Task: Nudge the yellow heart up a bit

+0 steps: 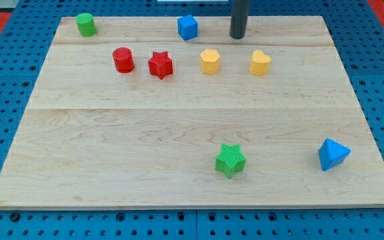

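The yellow heart (260, 63) sits on the wooden board (179, 133) in the upper right part of the view. My tip (238, 37) is the lower end of the dark rod. It stands above and a little to the left of the yellow heart, apart from it. A yellow hexagon block (210, 61) lies just left of the heart.
A blue cube (187, 27) is left of my tip near the top edge. A red star (160, 65) and a red cylinder (123, 60) lie further left. A green cylinder (85, 25) is at top left. A green star (230, 160) and a blue triangle (333, 155) lie near the bottom.
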Available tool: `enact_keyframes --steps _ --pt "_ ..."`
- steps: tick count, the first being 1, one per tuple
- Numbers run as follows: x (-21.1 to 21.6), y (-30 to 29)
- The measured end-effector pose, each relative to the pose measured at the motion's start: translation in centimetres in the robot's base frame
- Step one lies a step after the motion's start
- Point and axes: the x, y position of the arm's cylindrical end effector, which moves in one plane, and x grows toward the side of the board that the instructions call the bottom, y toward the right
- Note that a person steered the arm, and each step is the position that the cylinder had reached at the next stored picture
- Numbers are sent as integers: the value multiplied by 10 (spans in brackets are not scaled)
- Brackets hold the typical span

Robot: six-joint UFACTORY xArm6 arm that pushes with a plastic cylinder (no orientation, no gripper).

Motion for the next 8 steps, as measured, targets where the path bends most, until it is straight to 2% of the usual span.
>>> enact_keyframes --steps 1,2,3,4,5,7,8 --pt "12 44" --pt "65 93" --pt "119 94" --pt "146 48" --pt "140 22" --pt "109 26" --pt "113 5"
